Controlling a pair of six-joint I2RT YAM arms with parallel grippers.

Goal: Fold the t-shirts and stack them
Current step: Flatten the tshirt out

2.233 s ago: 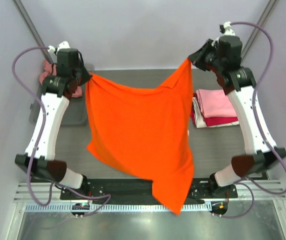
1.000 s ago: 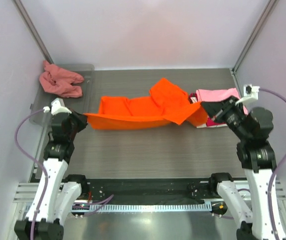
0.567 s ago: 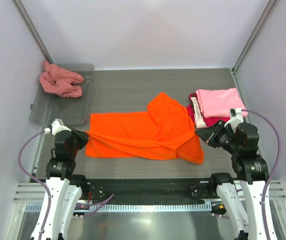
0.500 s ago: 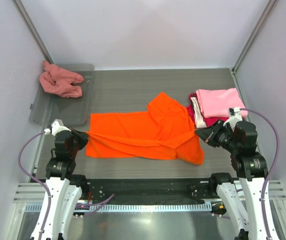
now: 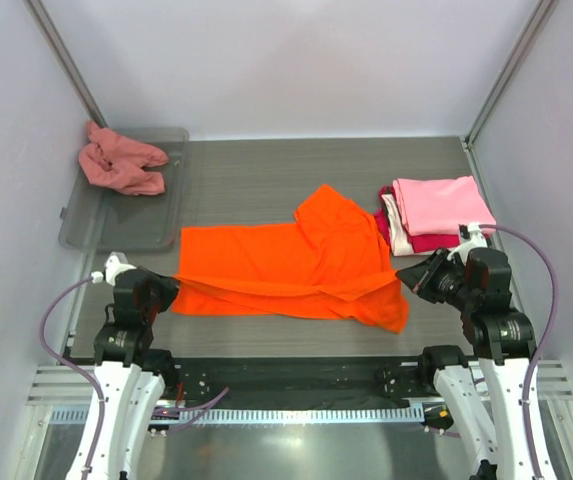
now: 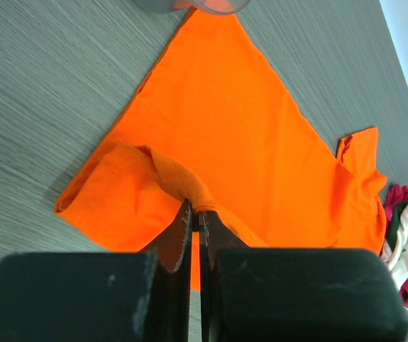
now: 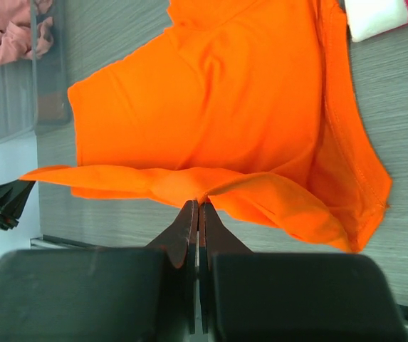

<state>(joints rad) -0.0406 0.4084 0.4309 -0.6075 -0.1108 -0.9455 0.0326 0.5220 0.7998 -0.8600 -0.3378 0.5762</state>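
Both tools pinch orange t-shirt's near edge.

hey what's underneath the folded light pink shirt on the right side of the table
Under the light pink shirt, a whitish edge and a crimson red shirt peek out at its left and near sides. Anything else below is covered.

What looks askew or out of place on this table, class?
The orange shirt lies crooked and rumpled in the middle, one flap folded over at its far right. The salmon shirt sits crumpled, unfolded, in the far-left corner of the tray.
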